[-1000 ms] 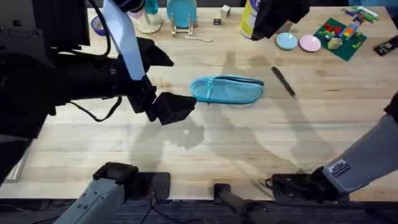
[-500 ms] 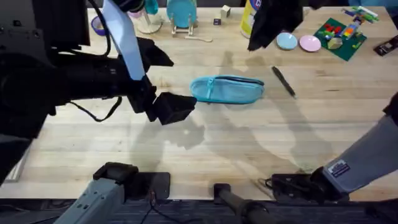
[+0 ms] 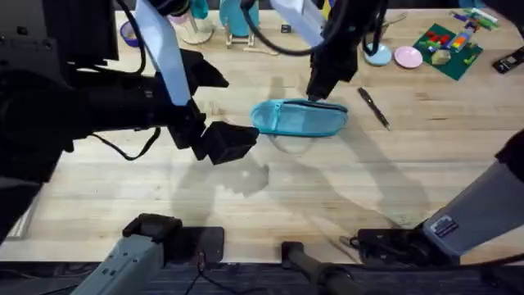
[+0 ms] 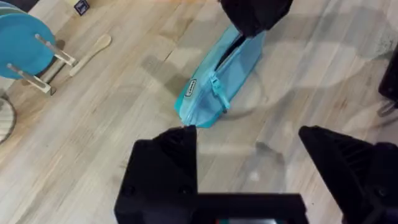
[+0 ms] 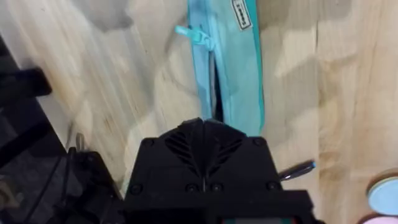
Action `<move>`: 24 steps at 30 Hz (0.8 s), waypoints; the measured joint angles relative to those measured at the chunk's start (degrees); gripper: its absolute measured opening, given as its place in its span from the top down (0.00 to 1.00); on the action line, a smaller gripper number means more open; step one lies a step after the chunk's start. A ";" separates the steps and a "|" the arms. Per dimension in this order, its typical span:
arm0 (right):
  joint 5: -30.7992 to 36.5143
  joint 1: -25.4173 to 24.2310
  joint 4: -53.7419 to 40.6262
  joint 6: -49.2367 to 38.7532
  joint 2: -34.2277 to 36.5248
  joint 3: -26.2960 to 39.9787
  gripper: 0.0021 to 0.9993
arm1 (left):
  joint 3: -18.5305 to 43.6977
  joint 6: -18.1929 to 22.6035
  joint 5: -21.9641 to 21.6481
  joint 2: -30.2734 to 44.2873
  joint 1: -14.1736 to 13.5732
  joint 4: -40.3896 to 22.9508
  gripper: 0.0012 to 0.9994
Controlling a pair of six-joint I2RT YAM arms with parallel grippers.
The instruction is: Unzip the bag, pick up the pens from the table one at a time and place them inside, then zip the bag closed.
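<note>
While the bag (image 3: 299,118) lay mid-table (image 3: 327,188), the right gripper (image 3: 317,88) was held pressed together above its right half; the left gripper (image 4: 249,155) was spread wide nearby.

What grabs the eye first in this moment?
The light blue bag lies mid-table with the right gripper above its right half. One dark pen rests on the table just right of it, while the left gripper hovers open near its left end.
</note>
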 joint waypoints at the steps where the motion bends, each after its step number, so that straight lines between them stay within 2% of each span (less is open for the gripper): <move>1: 0.49 0.04 0.59 0.46 -0.02 -0.93 0.97 | 0.00 0.00 0.00 0.02 0.00 -0.02 0.01; 7: 2.08 0.04 2.31 1.54 -0.02 -3.37 0.97 | 0.02 0.00 0.00 0.00 0.00 -0.02 0.01; 24: 2.54 0.07 5.28 2.17 0.77 -3.39 0.97 | 0.00 0.00 0.00 0.00 0.00 -0.02 0.01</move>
